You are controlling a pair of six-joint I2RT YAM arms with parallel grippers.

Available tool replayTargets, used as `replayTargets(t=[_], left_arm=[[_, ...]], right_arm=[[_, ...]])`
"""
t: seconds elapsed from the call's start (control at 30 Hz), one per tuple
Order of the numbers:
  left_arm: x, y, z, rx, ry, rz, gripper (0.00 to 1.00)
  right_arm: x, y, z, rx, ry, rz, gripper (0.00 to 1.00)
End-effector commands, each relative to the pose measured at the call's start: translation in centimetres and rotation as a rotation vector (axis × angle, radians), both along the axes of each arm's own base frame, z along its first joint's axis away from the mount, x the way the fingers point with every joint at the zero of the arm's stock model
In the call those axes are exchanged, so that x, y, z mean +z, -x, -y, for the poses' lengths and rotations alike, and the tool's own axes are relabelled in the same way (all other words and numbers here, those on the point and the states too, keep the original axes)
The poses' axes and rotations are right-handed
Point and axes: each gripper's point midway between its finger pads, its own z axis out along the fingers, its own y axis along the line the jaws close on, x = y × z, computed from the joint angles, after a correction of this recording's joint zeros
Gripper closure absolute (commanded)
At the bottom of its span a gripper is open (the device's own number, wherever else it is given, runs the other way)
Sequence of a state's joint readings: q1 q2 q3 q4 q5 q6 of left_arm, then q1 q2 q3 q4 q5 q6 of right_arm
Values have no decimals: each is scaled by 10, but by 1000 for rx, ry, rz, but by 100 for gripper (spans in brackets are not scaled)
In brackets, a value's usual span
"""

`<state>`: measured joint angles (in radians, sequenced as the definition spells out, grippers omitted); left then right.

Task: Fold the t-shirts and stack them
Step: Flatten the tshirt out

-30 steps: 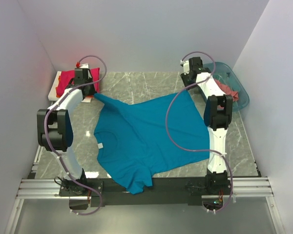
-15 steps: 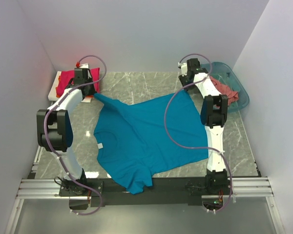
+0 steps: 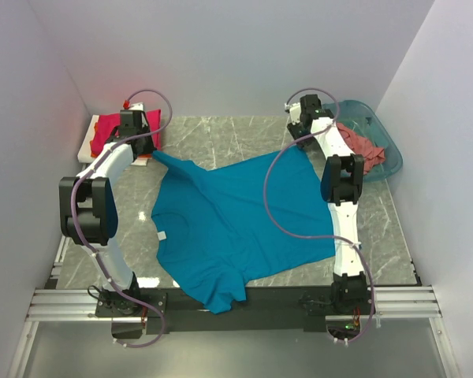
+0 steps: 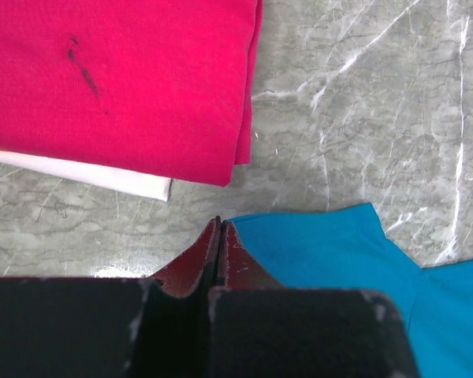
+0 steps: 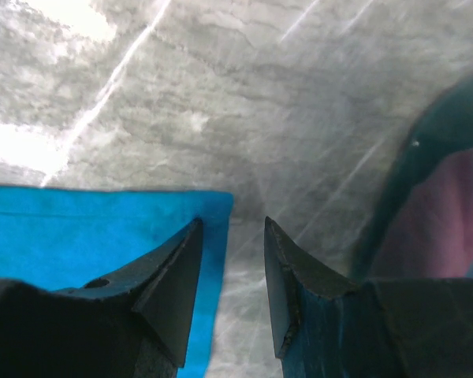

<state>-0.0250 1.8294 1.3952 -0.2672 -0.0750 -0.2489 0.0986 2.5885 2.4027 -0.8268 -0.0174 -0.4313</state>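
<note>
Closed tool [image 4: 219, 233] on teal t-shirt [image 4: 339, 253] corner

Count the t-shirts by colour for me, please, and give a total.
teal-blue t-shirt, spread out: 1
magenta-red t-shirt, folded: 1
salmon-pink t-shirt, in the basket: 1
orange t-shirt, folded under the magenta-red one: 1
white t-shirt, folded under the magenta-red one: 1
Total: 5

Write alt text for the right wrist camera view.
The right gripper is open and straddles the side edge of the teal-blue t-shirt, close to its corner, over a grey marble table. At the right edge of the view curves the wall of a teal plastic basket, with blurred salmon-pink cloth inside.
</note>
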Motion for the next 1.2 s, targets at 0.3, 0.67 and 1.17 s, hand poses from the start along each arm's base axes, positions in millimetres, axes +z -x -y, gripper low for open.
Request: replayTargets(t=[0.3, 0.67, 1.17], left_arm=[[39, -7, 2, -19, 5, 87, 100], [41, -7, 2, -20, 4, 90, 100], [45, -6, 5, -29, 14, 96, 100]], right_arm=[[-13, 13, -15, 108, 42, -82, 56], [-32, 42, -21, 157, 20, -204, 58], [-6, 63, -23, 160, -121, -253, 56]])
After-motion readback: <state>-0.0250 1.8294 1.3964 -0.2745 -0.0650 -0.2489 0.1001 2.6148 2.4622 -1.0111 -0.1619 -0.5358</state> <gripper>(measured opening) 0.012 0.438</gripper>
